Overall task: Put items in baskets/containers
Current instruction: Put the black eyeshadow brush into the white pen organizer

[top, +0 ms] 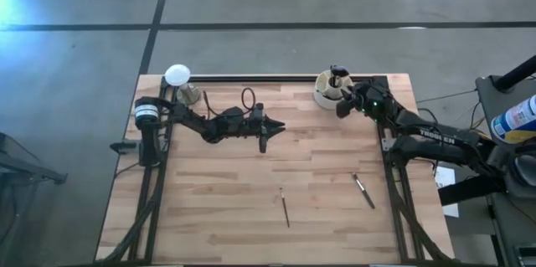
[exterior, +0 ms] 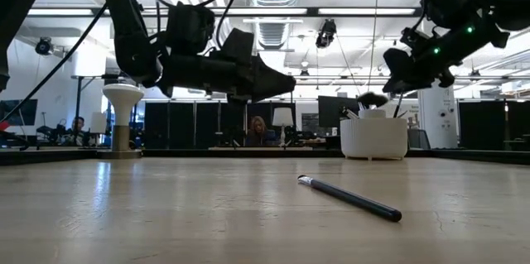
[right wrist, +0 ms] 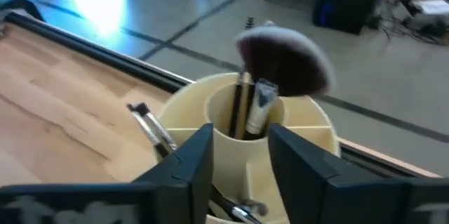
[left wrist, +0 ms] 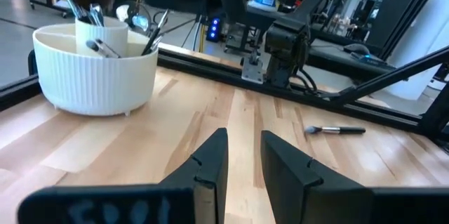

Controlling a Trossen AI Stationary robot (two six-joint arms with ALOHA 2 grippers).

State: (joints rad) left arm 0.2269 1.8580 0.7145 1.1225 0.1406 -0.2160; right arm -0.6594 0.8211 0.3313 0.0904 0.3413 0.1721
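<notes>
likely light, stiff and slippery, the two brushes (top: pixel 285 207) on the worktop (top: pixel 218 192) want mid-handle pinches; right gripper (top: pixel 342 105) open over the cup (top: pixel 327 93), left gripper (top: pixel 263 141) slightly parted, empty

Light wood table (top: pixel 218 183), smooth planks. Ribbed cream plastic cup (left wrist: pixel 95 69) just ahead of right gripper (right wrist: pixel 242 150), matt black fingers. Fluffy brush (right wrist: pixel 284 59), shiny metal collar.

The right tool (right wrist: pixel 240 155) hangs with fingers parted at the table's far right; the left tool (left wrist: pixel 243 159) hovers mid-table, fingers slightly apart.
</notes>
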